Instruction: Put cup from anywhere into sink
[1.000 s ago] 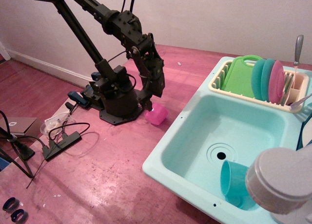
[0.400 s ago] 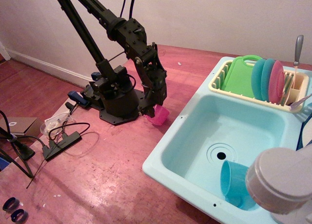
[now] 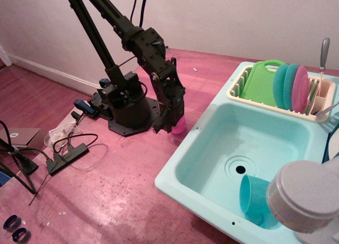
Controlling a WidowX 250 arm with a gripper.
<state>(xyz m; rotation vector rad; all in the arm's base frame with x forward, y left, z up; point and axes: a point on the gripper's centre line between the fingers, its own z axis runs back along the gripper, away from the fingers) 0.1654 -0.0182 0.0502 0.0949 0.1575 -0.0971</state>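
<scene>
Beside sink (image 3: 183, 164), upright cup (image 3: 179, 125)

Single raised view from beside the sink (image 3: 212, 164), looking down and across the wooden tabletop (image 3: 106, 196) toward the arm's base (image 3: 127, 114) and wall (image 3: 238, 16); medium distance.

Black articulated robot arm (image 3: 114, 21): descending from the upper left, bending at a blocky wrist joint (image 3: 145, 45) and pointing steeply downward. Round black base (image 3: 124, 114): sitting beneath it. Black gripper (image 3: 170, 124): hanging low near the surface, fingers pointing down; whether they are parted or closed cannot be made out.
</scene>
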